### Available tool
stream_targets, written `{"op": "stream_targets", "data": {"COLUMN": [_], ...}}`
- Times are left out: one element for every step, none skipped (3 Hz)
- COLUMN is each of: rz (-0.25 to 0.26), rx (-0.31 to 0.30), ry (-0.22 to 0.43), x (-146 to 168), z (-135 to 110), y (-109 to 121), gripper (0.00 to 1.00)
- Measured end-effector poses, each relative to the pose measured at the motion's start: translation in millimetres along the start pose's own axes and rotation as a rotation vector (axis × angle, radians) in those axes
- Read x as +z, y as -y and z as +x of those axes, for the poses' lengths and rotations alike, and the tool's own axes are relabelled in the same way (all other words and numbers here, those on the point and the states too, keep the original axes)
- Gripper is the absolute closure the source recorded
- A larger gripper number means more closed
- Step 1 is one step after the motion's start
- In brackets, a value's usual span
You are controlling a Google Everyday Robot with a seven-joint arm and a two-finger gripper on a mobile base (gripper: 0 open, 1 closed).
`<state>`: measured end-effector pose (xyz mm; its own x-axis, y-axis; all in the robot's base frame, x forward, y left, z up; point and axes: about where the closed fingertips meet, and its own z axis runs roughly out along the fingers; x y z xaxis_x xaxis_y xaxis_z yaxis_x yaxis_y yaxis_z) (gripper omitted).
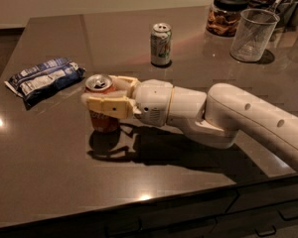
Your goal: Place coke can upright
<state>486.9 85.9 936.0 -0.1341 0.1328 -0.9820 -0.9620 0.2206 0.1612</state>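
The coke can [103, 123] stands with its long axis vertical and its silver top facing up, near the front left of the worktop [54, 167]. The jaws sit level with the can's upper half, one on the near side across its front and the other on the far side. They are closed in against its wall, so the can is gripped between them. The single arm [248, 120] reaches in low and nearly level from the right of the can. A release would therefore mean the jaws parting and drawing back rightward, away from the can. I cannot tell whether the can's base rests on the worktop or hangs just above it; a dark shadow lies directly in front of its foot.

Beyond the can and a little to its right stands a white-and-green soda can [161, 44], upright and well apart. A blue snack bag [45, 79] lies flat to the coke can's left. Far to its right and behind it, a dark-lidded glass jar [227, 13] holds brownish pieces that I cannot identify. Beside the jar, a clear tumbler [252, 35] looks empty.
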Motion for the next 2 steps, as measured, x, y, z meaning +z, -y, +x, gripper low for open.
{"op": "stream_targets", "data": {"rz": [0.013,0.016], "rx": [-0.040,-0.074], "ry": [0.016,0.015], "x": [5.9,10.9], "z": [5.8,11.7], "y": [1.0,1.9], "gripper": [0.86,0.63]}}
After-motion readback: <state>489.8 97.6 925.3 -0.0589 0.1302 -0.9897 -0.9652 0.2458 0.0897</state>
